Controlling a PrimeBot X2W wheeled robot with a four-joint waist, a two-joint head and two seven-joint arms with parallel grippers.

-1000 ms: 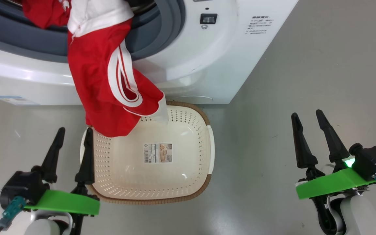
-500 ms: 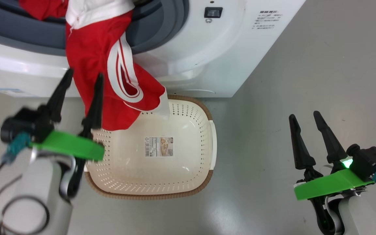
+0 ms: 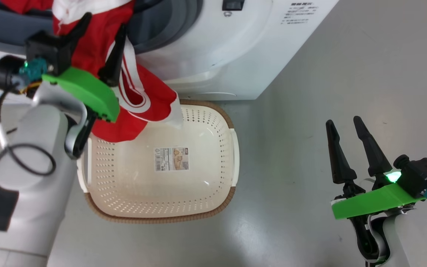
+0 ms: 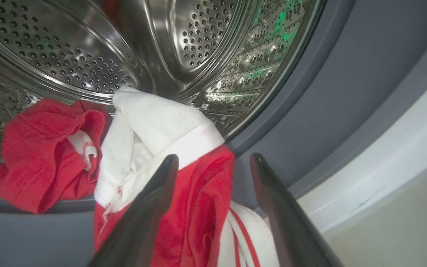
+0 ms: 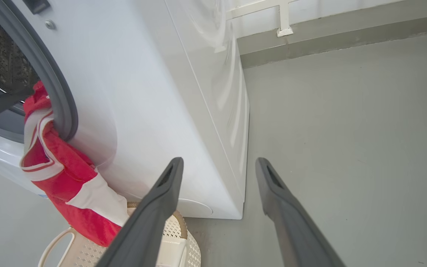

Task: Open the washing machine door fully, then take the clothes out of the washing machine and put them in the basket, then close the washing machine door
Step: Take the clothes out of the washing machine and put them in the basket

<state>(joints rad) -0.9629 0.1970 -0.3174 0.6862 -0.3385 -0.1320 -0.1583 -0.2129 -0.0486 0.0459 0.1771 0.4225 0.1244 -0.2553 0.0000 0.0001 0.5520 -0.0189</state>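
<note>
Up at washer (image 3: 217,48) mouth, L jaws have risen, spread astride clothes (image 3: 143,105); R jaws spread.

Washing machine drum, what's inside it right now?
A bunched red cloth lies at the front lip of the drum, beside a red-and-white garment that drapes out over the grey gasket. The drum floor behind them is bare.

1. We watch the left gripper (image 3: 105,21) come up from beside the basket (image 3: 154,219) to the mouth of the washing machine (image 3: 217,48).
2. Its fingers now flank the hanging clothes (image 3: 143,92) (red cloth shows between them).
3. Our head view has shifted slightly.
</note>
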